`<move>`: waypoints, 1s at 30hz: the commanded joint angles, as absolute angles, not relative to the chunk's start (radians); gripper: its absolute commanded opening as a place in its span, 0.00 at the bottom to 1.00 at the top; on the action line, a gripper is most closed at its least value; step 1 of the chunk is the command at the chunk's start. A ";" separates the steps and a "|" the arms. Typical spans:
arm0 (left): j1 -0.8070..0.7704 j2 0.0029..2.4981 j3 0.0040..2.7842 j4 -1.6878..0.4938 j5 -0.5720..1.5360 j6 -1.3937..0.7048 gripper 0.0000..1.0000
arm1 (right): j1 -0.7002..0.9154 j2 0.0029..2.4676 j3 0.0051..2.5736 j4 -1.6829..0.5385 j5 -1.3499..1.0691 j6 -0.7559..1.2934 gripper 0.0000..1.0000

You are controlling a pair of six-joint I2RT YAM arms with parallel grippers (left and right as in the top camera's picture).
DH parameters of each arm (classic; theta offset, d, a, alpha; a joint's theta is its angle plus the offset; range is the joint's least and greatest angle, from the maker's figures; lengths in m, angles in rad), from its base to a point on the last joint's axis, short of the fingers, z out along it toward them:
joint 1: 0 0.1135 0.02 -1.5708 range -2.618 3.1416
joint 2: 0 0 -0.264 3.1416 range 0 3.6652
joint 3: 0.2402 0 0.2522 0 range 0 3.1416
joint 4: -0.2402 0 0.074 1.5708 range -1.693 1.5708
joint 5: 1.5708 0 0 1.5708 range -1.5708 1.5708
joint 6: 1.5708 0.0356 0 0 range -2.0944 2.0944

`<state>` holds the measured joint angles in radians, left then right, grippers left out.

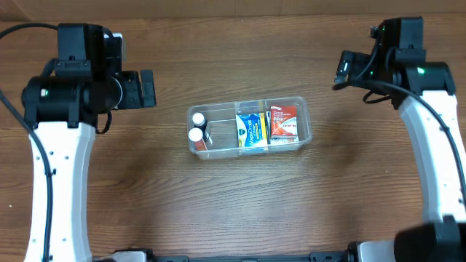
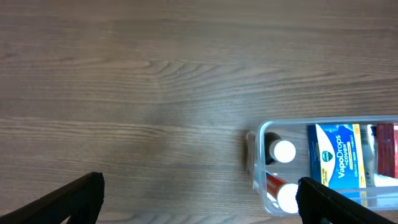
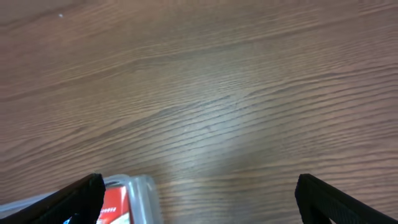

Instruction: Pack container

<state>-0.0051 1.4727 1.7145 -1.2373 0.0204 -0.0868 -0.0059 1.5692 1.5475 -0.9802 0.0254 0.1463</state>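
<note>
The clear plastic container (image 1: 303, 109) sits in the middle of the wooden table. It holds two white-capped bottles (image 1: 196, 126) at its left end, a blue VapoDrops box (image 1: 250, 130) in the middle and a red box (image 1: 283, 122) at its right end. My left gripper (image 1: 148, 88) is open and empty, up and to the left of the container. My right gripper (image 1: 342, 69) is open and empty, up and to the right of it. The left wrist view shows the container's left end (image 2: 258, 155) with the bottles (image 2: 284, 151). The right wrist view shows its corner (image 3: 144, 196) and the red box (image 3: 114, 202).
Bare wood-grain table (image 1: 233, 204) lies all around the container. Both white arms reach in from the front edge, left (image 1: 62, 182) and right (image 1: 437, 153).
</note>
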 commanded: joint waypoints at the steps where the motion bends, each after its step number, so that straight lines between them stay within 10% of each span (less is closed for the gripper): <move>1: -0.007 1.291 1.619 -1.213 0.046 -0.040 1.00 | 0.008 1.364 1.462 -0.955 0.025 0.157 1.00; 13: -0.007 0.508 1.010 -1.057 0.043 -0.093 1.00 | 0.101 0.711 0.915 -0.892 0.044 0.157 1.00; 30: -0.007 0.443 0.976 -1.243 0.045 -0.093 1.00 | 0.101 0.643 0.910 -1.065 0.044 0.157 1.00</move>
